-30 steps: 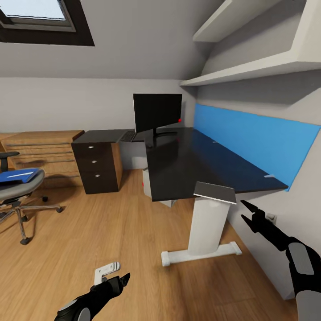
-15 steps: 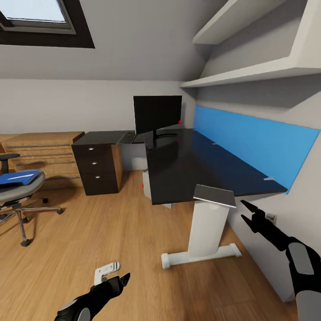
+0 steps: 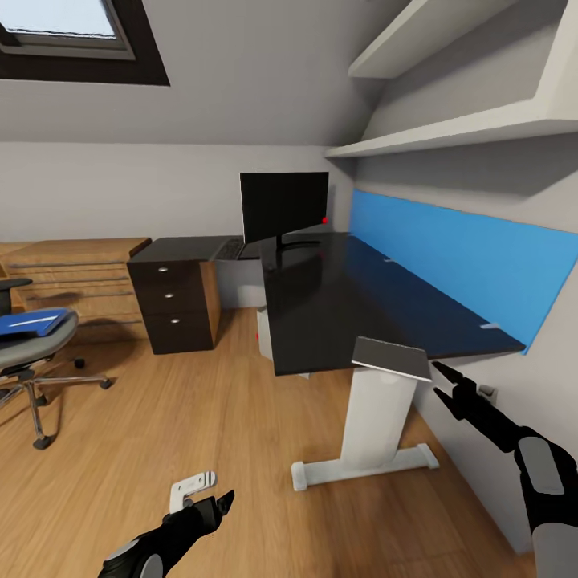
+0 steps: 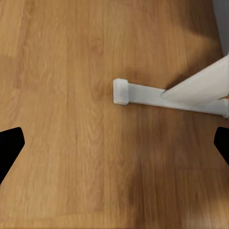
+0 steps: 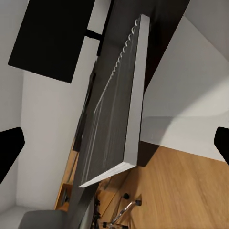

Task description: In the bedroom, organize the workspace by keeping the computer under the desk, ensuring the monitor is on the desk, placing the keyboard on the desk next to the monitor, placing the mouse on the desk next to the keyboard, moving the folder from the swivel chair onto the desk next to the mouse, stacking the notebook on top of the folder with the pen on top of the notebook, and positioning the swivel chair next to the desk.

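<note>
Fingers of the right gripper [image 3: 443, 382] stand apart, holding nothing, their dark tips pointing at the near end of the desk [image 3: 361, 297]. Just beyond those tips lies the notebook [image 3: 388, 358], a thin grey rectangle at the desk's near edge, overhanging it above the white pedestal leg [image 3: 373, 417]; there is a small gap between tips and notebook. In the right wrist view the notebook [image 5: 117, 112] sits between the two spread fingertips [image 5: 9, 148], untouched.

Left gripper [image 3: 205, 494] hangs low over the wooden floor [image 3: 160, 417], fingers spread and empty; its wrist view shows the pedestal's white foot [image 4: 143, 94] ahead on the floor.

Monitor [image 3: 284, 205] stands at the far corner of the desk, with the keyboard [image 3: 230, 249] flat beside it. Under the desk a grey patch with a red light marks the computer [image 3: 260, 331]. Swivel chair [image 3: 32, 353] stands well apart from the desk, the folder [image 3: 28, 323] on its seat.
</note>
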Robot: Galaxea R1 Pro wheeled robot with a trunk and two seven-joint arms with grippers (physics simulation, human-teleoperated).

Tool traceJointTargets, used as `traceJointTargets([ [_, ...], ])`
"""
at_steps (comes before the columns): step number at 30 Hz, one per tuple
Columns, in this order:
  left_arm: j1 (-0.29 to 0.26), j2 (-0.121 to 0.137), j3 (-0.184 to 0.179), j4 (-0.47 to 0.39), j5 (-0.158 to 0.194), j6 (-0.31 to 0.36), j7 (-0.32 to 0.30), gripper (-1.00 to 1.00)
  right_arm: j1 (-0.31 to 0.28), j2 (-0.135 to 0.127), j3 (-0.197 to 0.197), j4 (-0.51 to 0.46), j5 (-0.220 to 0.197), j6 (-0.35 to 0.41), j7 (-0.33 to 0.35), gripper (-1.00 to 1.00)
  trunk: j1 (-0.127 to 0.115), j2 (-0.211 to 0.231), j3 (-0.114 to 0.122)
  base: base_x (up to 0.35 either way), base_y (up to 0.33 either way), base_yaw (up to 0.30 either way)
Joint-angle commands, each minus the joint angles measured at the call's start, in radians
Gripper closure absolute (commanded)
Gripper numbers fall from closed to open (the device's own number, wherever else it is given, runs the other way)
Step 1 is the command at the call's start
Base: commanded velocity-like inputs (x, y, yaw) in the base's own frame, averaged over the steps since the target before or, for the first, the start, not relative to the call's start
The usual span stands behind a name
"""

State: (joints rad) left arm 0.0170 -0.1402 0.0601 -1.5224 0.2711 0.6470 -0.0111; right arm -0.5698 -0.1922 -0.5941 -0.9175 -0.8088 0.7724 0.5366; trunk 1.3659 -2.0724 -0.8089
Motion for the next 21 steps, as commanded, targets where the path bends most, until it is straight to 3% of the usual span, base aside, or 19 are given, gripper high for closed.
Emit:
traceJointTargets([
  [1, 0.000, -0.001, 0.002, -0.001, 0.005, 0.005, -0.001, -1.00, -0.001, 0.000, -0.003, 0.000, 0.000, 0.007, 0.002, -1.00, 0.000, 0.000, -0.001, 0.090, 0.013, 0.000],
  [21, 0.000, -0.001, 0.003, 0.010, 0.005, 0.000, -0.001, -1.00, -0.001, 0.000, -0.002, 0.015, 0.003, -0.022, 0.002, -1.00, 0.000, 0.000, -0.001, 0.055, 0.039, 0.000],
])
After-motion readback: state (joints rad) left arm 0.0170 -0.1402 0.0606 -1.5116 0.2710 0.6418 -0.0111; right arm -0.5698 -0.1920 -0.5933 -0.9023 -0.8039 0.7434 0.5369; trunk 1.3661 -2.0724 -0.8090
